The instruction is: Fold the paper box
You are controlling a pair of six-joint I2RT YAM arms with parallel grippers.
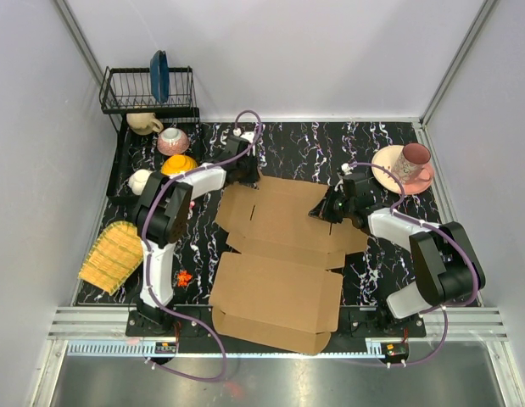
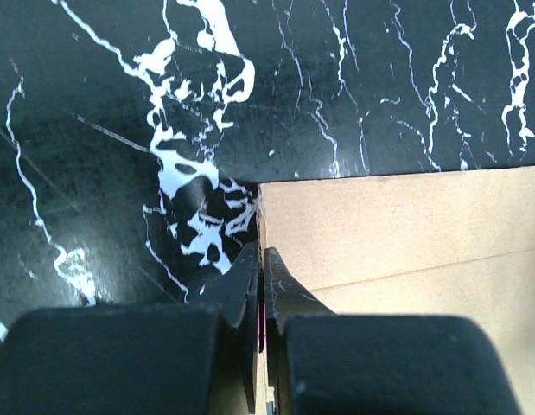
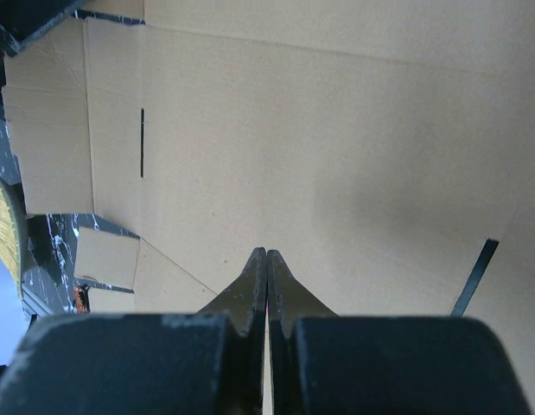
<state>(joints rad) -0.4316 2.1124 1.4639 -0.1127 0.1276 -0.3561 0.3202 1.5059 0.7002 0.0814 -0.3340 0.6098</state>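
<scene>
Top external view has the brown die-cut cardboard paper box (image 1: 279,254) lying unfolded and flat in the middle of the black, white-veined marble tabletop (image 1: 321,144), between my two arms. My left hand (image 2: 260,255) pinches the sheet's edge at its far left corner. My right hand (image 3: 266,255), fingers pressed together, sits over its right side.

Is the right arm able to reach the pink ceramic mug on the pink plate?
Probably yes. The pink ceramic mug stands on the pink plate close beside the right arm, with nothing between them. But the right end effector is shut and points away, over the brown cardboard paper box.
</scene>
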